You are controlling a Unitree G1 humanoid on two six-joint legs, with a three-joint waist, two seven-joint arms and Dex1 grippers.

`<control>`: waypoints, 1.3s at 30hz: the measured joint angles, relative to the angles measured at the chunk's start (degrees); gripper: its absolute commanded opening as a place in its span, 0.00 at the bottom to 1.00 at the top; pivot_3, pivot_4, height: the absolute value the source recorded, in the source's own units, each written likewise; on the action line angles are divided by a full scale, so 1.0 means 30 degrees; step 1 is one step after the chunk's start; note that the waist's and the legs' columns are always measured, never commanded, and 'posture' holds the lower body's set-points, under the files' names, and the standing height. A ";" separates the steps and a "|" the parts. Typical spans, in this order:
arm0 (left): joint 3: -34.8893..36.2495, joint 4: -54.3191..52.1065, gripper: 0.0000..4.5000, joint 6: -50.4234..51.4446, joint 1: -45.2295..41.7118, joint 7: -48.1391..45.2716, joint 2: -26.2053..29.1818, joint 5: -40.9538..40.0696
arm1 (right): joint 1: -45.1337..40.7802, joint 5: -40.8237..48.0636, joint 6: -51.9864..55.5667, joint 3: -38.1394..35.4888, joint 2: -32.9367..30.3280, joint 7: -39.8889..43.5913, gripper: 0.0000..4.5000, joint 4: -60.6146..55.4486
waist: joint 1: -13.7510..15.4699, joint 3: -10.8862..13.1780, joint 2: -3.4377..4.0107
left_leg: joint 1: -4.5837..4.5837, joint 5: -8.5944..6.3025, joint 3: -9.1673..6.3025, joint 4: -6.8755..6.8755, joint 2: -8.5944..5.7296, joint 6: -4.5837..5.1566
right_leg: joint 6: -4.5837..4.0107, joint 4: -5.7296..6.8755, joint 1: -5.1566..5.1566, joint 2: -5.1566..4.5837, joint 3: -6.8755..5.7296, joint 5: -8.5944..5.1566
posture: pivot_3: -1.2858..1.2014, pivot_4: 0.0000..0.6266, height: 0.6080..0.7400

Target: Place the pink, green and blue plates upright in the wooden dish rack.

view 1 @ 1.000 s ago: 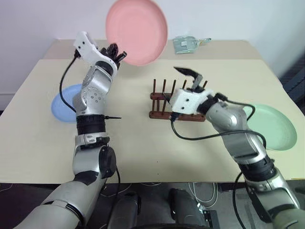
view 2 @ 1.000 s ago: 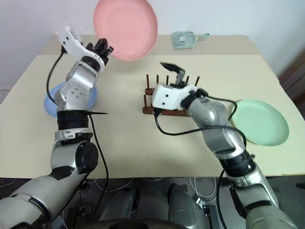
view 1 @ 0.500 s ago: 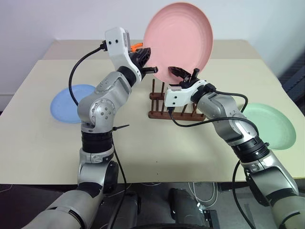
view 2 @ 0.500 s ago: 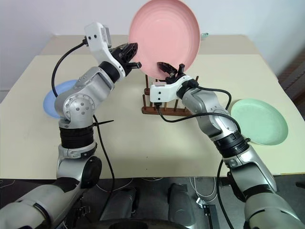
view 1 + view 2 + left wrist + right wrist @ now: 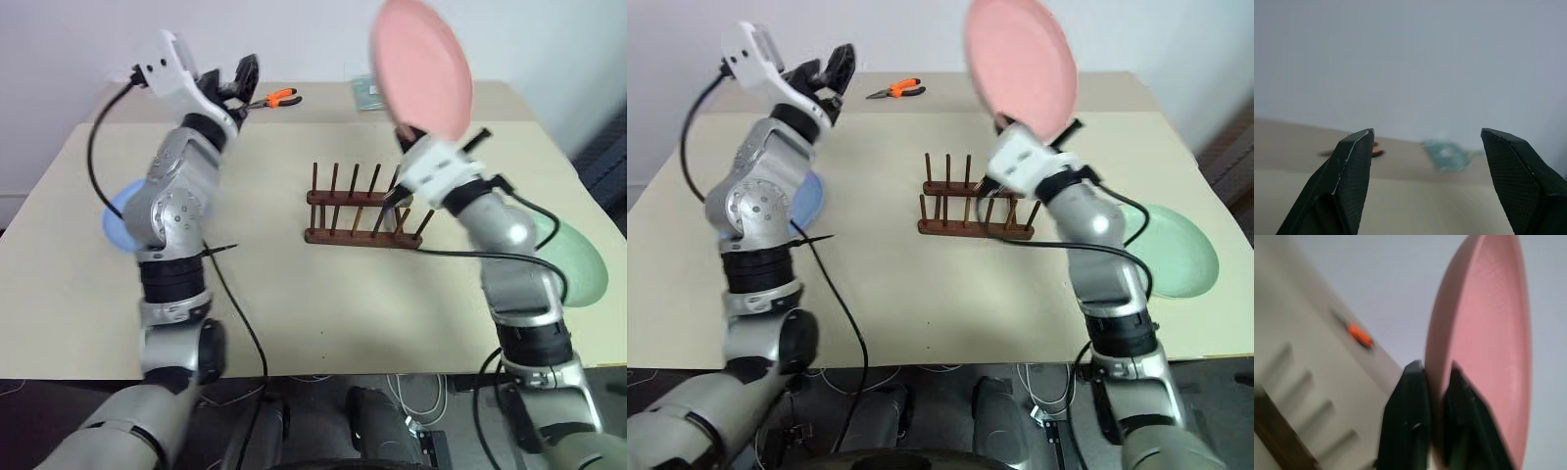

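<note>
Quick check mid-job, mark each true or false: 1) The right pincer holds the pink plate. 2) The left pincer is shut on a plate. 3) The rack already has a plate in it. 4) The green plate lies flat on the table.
1) True: the right pincer is shut on the pink plate's rim.
2) False: the left pincer is open and empty.
3) False: the wooden dish rack holds no plates.
4) True: the green plate lies flat on the table.
</note>
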 measured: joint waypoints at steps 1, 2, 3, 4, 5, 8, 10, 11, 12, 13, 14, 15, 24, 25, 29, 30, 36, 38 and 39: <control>-0.0866 -0.0118 0.79 -0.0374 0.0986 -0.2016 0.0426 -0.0047 | 0.0132 0.2671 0.2041 -0.1319 0.0287 0.0344 0.00 -0.0984 | 0.0075 0.0001 -0.0001 | -0.0014 -0.0007 -0.0010 0.0012 -0.0006 0.0013 | -0.0004 -0.0007 0.0000 -0.0009 -0.0005 0.0002 | 0.52 0.24 1.00; -0.1465 -0.0230 0.79 -0.0476 0.1579 -0.3249 0.0573 -0.0101 | 0.0234 0.4263 0.3176 -0.2091 0.0383 0.0420 0.00 -0.1522 | 0.0133 0.0006 0.0000 | -0.0024 -0.0015 -0.0016 0.0016 -0.0013 0.0025 | -0.0006 -0.0010 0.0000 -0.0020 -0.0008 0.0001 | 0.52 0.24 1.00; -0.2095 -0.0482 0.79 -0.0527 0.2096 -0.4626 0.0616 -0.0367 | 0.0235 0.5908 0.4414 -0.2796 0.0508 0.0319 0.00 -0.1958 | 0.0156 0.0015 0.0006 | -0.0033 -0.0015 -0.0016 0.0017 -0.0014 0.0027 | -0.0017 -0.0020 -0.0005 -0.0025 -0.0005 0.0005 | 0.52 0.24 1.00; -0.2786 -0.1052 0.79 -0.0503 0.2553 -0.6096 0.0899 -0.0697 | 0.0212 0.7459 0.5519 -0.3507 0.0798 0.0005 0.00 -0.2255 | 0.0130 0.0018 0.0003 | -0.0035 -0.0016 -0.0016 0.0014 -0.0010 0.0027 | -0.0025 -0.0021 -0.0014 -0.0025 -0.0007 0.0006 | 0.52 0.24 1.00; -0.3564 -0.1867 0.79 -0.0475 0.2911 -0.7613 0.1324 -0.1003 | 0.0215 0.8805 0.6411 -0.4195 0.1035 -0.0434 0.00 -0.2450 | 0.0061 0.0023 0.0015 | -0.0029 -0.0016 -0.0012 0.0008 -0.0002 0.0028 | -0.0036 -0.0016 -0.0013 -0.0023 -0.0006 -0.0001 | 0.52 0.24 1.00; -0.5202 -0.3883 0.79 -0.0229 0.3500 -1.0849 0.2359 -0.1535 | 0.0370 1.1306 0.8061 -0.5507 0.1137 -0.1818 0.00 -0.2462 | -0.0010 0.0012 0.0108 | -0.0007 -0.0017 0.0010 -0.0018 0.0005 0.0030 | -0.0088 -0.0013 -0.0015 -0.0023 -0.0001 -0.0032 | 0.52 0.24 1.00; -0.5749 -0.4287 0.79 -0.0023 0.3688 -1.1789 0.2530 -0.1694 | 0.0572 1.2247 0.8555 -0.5781 0.1143 -0.2750 0.00 -0.2436 | -0.0054 0.0025 0.0153 | -0.0001 -0.0017 0.0020 -0.0017 0.0012 0.0031 | -0.0087 0.0001 -0.0022 -0.0020 -0.0002 -0.0032 | 0.52 0.24 1.00; -0.5875 -0.4423 0.79 0.0106 0.3785 -1.2063 0.2577 -0.1716 | 0.0607 1.2532 0.8693 -0.5825 0.1147 -0.3112 0.00 -0.2394 | -0.0070 0.0027 0.0157 | -0.0001 -0.0016 0.0021 -0.0015 0.0013 0.0033 | -0.0085 0.0003 -0.0025 -0.0017 -0.0001 -0.0032 | 0.52 0.24 1.00; -0.5940 -0.4561 0.79 0.0223 0.3929 -1.2282 0.2584 -0.1721 | 0.0635 1.2853 0.8797 -0.5861 0.1147 -0.3504 0.00 -0.2358 | -0.0072 0.0027 0.0160 | -0.0001 -0.0016 0.0023 -0.0015 0.0014 0.0033 | -0.0084 0.0006 -0.0026 -0.0017 -0.0001 -0.0032 | 0.52 0.24 1.00; -0.5985 -0.4597 0.79 0.0303 0.4046 -1.2437 0.2588 -0.1720 | 0.0693 1.3141 0.8899 -0.5867 0.1148 -0.3845 0.00 -0.2342 | -0.0059 0.0026 0.0160 | -0.0003 -0.0016 0.0023 -0.0011 0.0014 0.0033 | -0.0082 0.0004 -0.0025 -0.0017 -0.0002 -0.0032 | 0.52 0.24 1.00; -0.6050 -0.4603 0.79 0.0347 0.4104 -1.2505 0.2585 -0.1714 | 0.0829 1.3464 0.8958 -0.5860 0.1148 -0.4104 0.00 -0.2292 | -0.0027 0.0026 0.0159 | -0.0010 -0.0016 0.0020 -0.0004 0.0012 0.0034 | -0.0080 0.0001 -0.0024 -0.0017 -0.0002 -0.0031 | 0.52 0.24 1.00; -0.6066 -0.4617 0.79 0.0358 0.4136 -1.2536 0.2584 -0.1696 | 0.1010 1.3732 0.8979 -0.5853 0.1148 -0.4290 0.00 -0.2233 | -0.0017 0.0026 0.0159 | -0.0012 -0.0016 0.0021 -0.0001 0.0011 0.0035 | -0.0078 -0.0001 -0.0022 -0.0018 -0.0002 -0.0030 | 0.52 0.24 1.00; -0.6554 -0.5101 0.81 0.0403 0.4626 -1.2410 0.2470 -0.1218 | 0.2123 1.4391 0.8874 -0.5147 0.0906 -0.5633 0.26 -0.0727 | -0.0041 0.0027 0.0161 | -0.0008 -0.0017 0.0023 -0.0003 0.0009 0.0039 | -0.0075 0.0000 -0.0022 -0.0019 -0.0001 -0.0032 | 0.52 0.24 1.00; -0.6621 -0.5247 0.81 0.0487 0.4734 -1.2401 0.2470 -0.1214 | 0.2122 1.4277 0.8722 -0.5042 0.0749 -0.5660 0.36 -0.0586 | -0.0036 0.0027 0.0162 | -0.0009 -0.0018 0.0021 -0.0006 0.0010 0.0039 | -0.0074 0.0000 -0.0023 -0.0018 -0.0002 -0.0032 | 0.52 0.24 1.00; -0.6709 -0.5331 0.81 0.0726 0.4767 -1.2368 0.2463 -0.1214 | 0.2101 1.3466 0.7694 -0.4599 -0.0107 -0.5648 0.82 -0.0406 | -0.0004 0.0030 0.0164 | -0.0014 -0.0018 0.0022 0.0004 0.0007 0.0040 | -0.0071 -0.0006 -0.0017 -0.0019 -0.0002 -0.0033 | 0.52 0.24 1.00; -0.6731 -0.5342 0.81 0.0748 0.4772 -1.2360 0.2428 -0.1214 | 0.2100 1.3011 0.7150 -0.4552 -0.0619 -0.5606 0.82 -0.0393 | 0.0018 0.0030 0.0165 | -0.0018 -0.0018 0.0023 0.0007 0.0005 0.0041 | -0.0069 -0.0009 -0.0018 -0.0020 -0.0002 -0.0035 | 0.52 0.24 1.00; -0.7026 -0.5369 0.81 0.0739 0.5069 -1.2353 0.2046 -0.0967 | 0.2276 1.2645 0.5209 -0.7714 -0.2900 -0.5685 0.82 0.0559 | 0.0127 0.0032 0.0156 | -0.0023 -0.0024 0.0020 0.0010 0.0002 0.0050 | -0.0063 -0.0022 -0.0001 -0.0024 -0.0002 -0.0040 | 0.52 0.24 1.00; -0.7267 -0.5147 0.81 0.0662 0.5105 -1.2407 0.1852 -0.0721 | 0.3539 1.2621 0.5110 -0.8989 -0.3789 -0.5537 0.82 0.0924 | 0.0189 0.0031 0.0154 | -0.0021 -0.0027 0.0020 0.0006 0.0004 0.0056 | -0.0060 -0.0024 0.0003 -0.0024 -0.0004 -0.0044 | 0.52 0.24 1.00; -0.7360 -0.4972 0.81 0.0596 0.5101 -1.2449 0.1785 -0.0633 | 0.4321 1.2474 0.5088 -0.9386 -0.4100 -0.5377 0.82 0.1082 | 0.0194 0.0030 0.0155 | -0.0020 -0.0028 0.0026 0.0007 0.0004 0.0057 | -0.0063 -0.0024 0.0001 -0.0023 -0.0002 -0.0044 | 0.52 0.24 1.00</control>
